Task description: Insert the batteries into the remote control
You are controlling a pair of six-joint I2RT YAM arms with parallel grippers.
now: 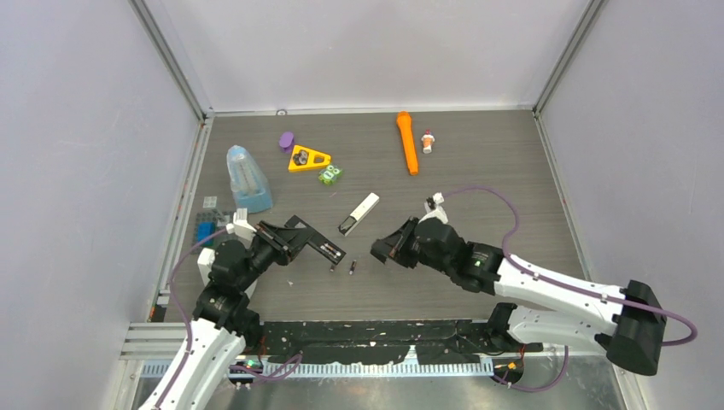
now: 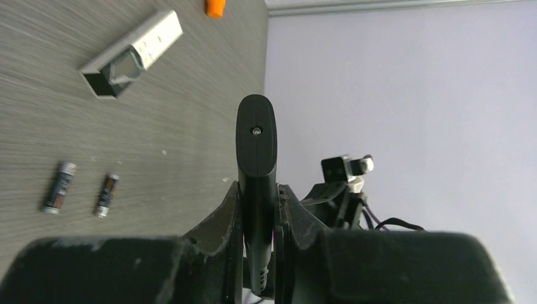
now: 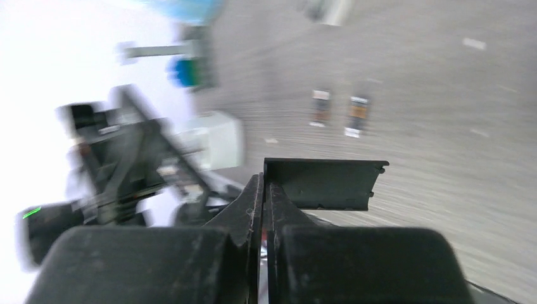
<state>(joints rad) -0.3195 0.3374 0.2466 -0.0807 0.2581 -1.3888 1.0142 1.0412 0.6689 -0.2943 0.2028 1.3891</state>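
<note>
A slim white-silver bar with a dark near end lies on the table mid-way between the arms; the left wrist view shows it [image 2: 133, 54] with its near end open. Two batteries [image 1: 333, 266] [image 1: 353, 268] lie side by side just in front of it, and show in the left wrist view [image 2: 59, 187] and the blurred right wrist view [image 3: 321, 107]. My left gripper [image 1: 282, 240] [image 2: 256, 190] is shut on the remote control, a slim black device [image 2: 256, 136], held above the table left of the batteries. My right gripper [image 1: 386, 248] [image 3: 265, 183] is shut on a flat black cover plate [image 3: 323, 183], to the right of the batteries.
At the back lie an orange flashlight [image 1: 407, 142], a small white-and-red figure [image 1: 428, 141], a yellow triangle [image 1: 308, 159], a purple piece [image 1: 286, 140] and a green block [image 1: 330, 175]. A clear blue bottle [image 1: 246, 178] and a blue block [image 1: 205, 231] are at the left wall.
</note>
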